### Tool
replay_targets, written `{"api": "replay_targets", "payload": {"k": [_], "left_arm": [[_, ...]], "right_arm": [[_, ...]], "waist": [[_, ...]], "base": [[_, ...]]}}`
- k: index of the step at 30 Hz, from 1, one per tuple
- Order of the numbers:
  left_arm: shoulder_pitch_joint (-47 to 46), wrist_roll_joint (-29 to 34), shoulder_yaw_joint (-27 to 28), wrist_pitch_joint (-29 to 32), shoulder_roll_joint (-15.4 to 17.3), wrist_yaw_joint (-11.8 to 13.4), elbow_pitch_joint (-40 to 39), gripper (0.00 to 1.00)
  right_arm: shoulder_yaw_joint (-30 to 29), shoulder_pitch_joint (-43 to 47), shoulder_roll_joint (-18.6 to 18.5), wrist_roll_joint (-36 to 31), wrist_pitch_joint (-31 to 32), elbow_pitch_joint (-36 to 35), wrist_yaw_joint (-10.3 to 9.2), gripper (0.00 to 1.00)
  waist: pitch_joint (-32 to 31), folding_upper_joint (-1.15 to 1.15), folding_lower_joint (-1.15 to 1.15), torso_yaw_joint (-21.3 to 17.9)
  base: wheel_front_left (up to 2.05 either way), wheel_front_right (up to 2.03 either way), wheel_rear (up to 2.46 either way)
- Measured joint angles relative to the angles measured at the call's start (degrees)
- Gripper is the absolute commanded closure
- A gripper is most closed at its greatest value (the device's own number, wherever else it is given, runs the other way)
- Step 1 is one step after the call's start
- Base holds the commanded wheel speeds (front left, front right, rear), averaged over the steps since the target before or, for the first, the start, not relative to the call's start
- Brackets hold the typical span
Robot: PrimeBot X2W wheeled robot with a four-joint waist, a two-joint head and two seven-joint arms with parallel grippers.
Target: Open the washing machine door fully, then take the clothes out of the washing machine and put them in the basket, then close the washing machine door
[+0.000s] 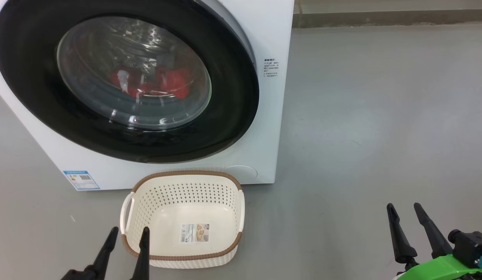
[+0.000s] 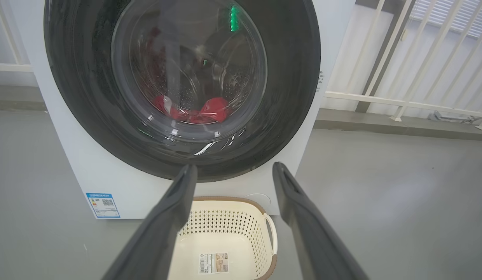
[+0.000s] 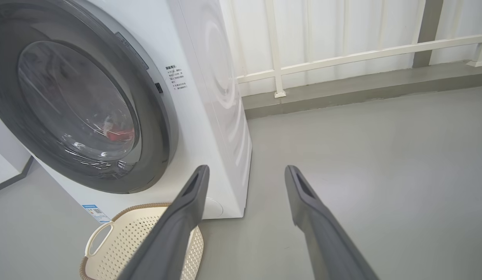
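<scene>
Door (image 1: 225,97) seemingly shut, clothes (image 1: 175,83) inside, basket (image 1: 186,173) at 6 o'clock empty; our left gripper (image 1: 129,230), right gripper (image 1: 403,205) agape, empty; 0 steps done.

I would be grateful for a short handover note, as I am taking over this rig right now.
Left gripper: open, holding nothing, low by the near-left corner of the basket.
Right gripper: open, holding nothing, over bare floor to the right.
Washing machine door: across the drum opening, not swung open.
Clothes: inside, behind the glass.
Basket: on the floor before the washing machine, no clothes in it.
Done: nothing yet.
Left: open door, move clothes to basket, close door.
</scene>
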Motion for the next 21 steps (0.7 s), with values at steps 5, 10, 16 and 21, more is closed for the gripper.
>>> {"api": "replay_targets", "payload": {"k": [5, 10, 16, 21], "left_arm": [[0.0, 2.7, 0.3, -0.9, 0.0, 0.0, 0.0, 0.0], [0.1, 4.7, 0.9, -1.4, -0.1, -0.1, 0.0, 0.0], [0.1, 8.6, 1.7, -2.6, -0.2, -0.2, 0.2, 0.0], [0.2, 9.1, 2.4, -2.7, -0.6, -0.9, 2.2, 0.0]], "right_arm": [[-1.4, 0.0, 0.0, -3.2, -0.9, -0.3, 0.0, 0.0], [-2.3, 0.2, 0.3, -5.7, -1.5, -0.5, 0.0, 0.0], [-3.3, 1.1, 0.7, -9.2, -2.4, -0.6, 0.0, 0.0], [-3.4, 1.5, 1.0, -10.7, -2.7, -0.5, 0.01, 0.0]], "waist": [[0.1, 0.0, 0.0, -0.1], [0.3, 0.0, 0.0, -0.1], [0.4, 0.0, 0.0, -0.2], [0.4, 0.0, 0.0, -0.3]], "base": [[0.0, 0.0, 0.0], [0.0, 0.0, 0.0], [0.0, 0.0, 0.0], [0.0, 0.0, 0.0]]}}
